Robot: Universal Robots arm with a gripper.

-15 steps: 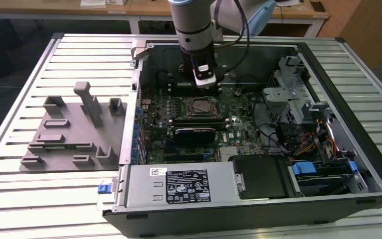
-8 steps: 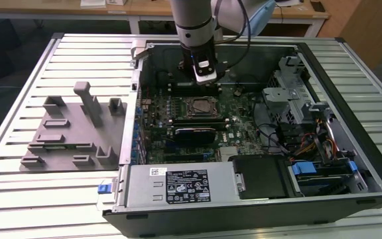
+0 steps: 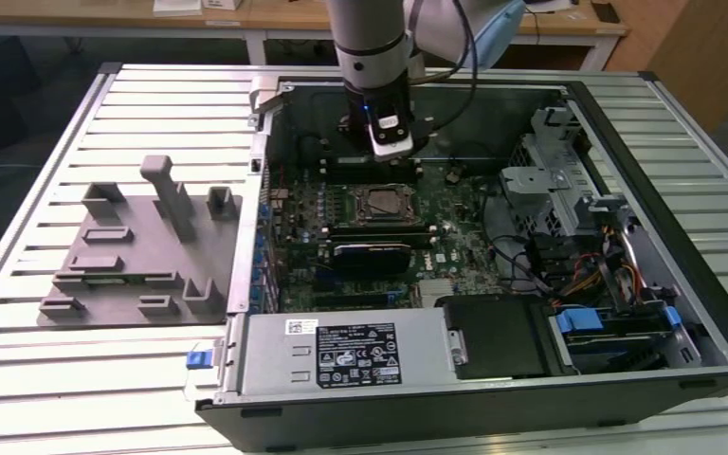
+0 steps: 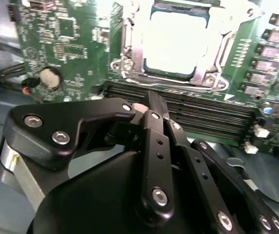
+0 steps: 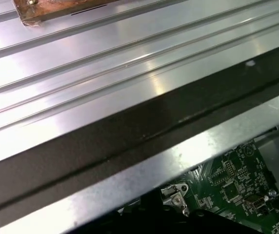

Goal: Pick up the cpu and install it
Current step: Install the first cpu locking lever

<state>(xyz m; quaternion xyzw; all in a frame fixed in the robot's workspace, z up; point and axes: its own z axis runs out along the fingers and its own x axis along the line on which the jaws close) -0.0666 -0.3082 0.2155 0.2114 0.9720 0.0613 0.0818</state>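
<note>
Pincer [image 4: 147, 105] seemingly closed and empty above the motherboard [image 4: 71, 44], cpu [image 4: 178, 41] glare-washed in its socket frame [image 4: 129, 58].

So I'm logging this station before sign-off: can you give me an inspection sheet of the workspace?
Surface: ribbed metal table.
Job's things: cpu sits in the socket of the open case.
Clutter: grey fixture at the exterior view's left of the case.
Gripper: gripper hangs over the board near the socket, nothing seen in it.
Cables: dark arm cable; coloured wires inside the case.
Surroundings: wooden desks behind the table.
</note>
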